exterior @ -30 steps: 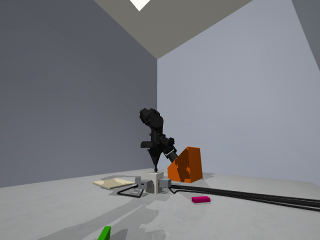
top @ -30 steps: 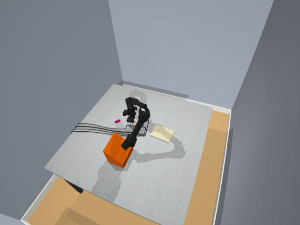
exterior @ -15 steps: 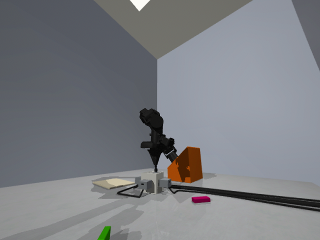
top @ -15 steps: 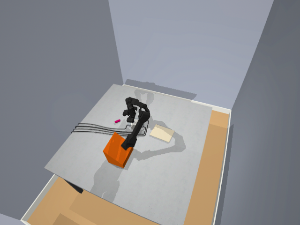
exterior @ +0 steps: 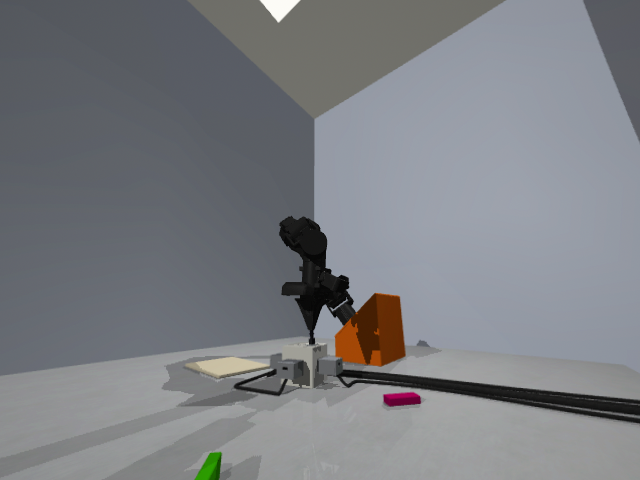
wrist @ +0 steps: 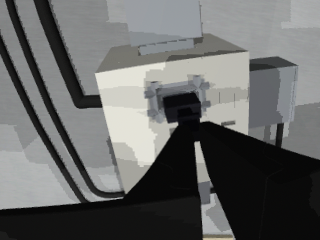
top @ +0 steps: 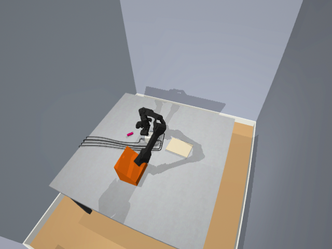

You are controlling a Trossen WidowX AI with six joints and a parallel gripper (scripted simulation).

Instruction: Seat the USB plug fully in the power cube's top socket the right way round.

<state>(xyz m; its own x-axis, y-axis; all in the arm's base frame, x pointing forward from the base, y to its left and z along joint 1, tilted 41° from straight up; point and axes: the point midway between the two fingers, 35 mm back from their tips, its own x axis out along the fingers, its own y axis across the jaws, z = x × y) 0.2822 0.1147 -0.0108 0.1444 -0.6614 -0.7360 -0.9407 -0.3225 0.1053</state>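
Observation:
The white power cube (top: 148, 139) (exterior: 306, 356) (wrist: 135, 110) stands upright on the table. My gripper (exterior: 311, 331) (wrist: 193, 134) points down over its top and is shut on the black USB plug (exterior: 311, 341) (wrist: 181, 106). The plug is at the top socket (wrist: 155, 91), whose pale metal edge shows around its far side in the wrist view. The fingers and plug body hide the rest of the opening. The plug's body stands above the cube's top face. How deep its tip sits, and which way round it is, I cannot tell.
Grey plugs (exterior: 289, 368) (wrist: 272, 95) stick out of the cube's sides, with black cables (top: 107, 139) (exterior: 439, 384) running across the table. A magenta block (top: 129, 134) (exterior: 401, 398), a cream slab (top: 179, 147) (exterior: 227, 366), an orange wedge (top: 128, 166) (exterior: 387, 330) and a green piece (exterior: 209, 466) are around.

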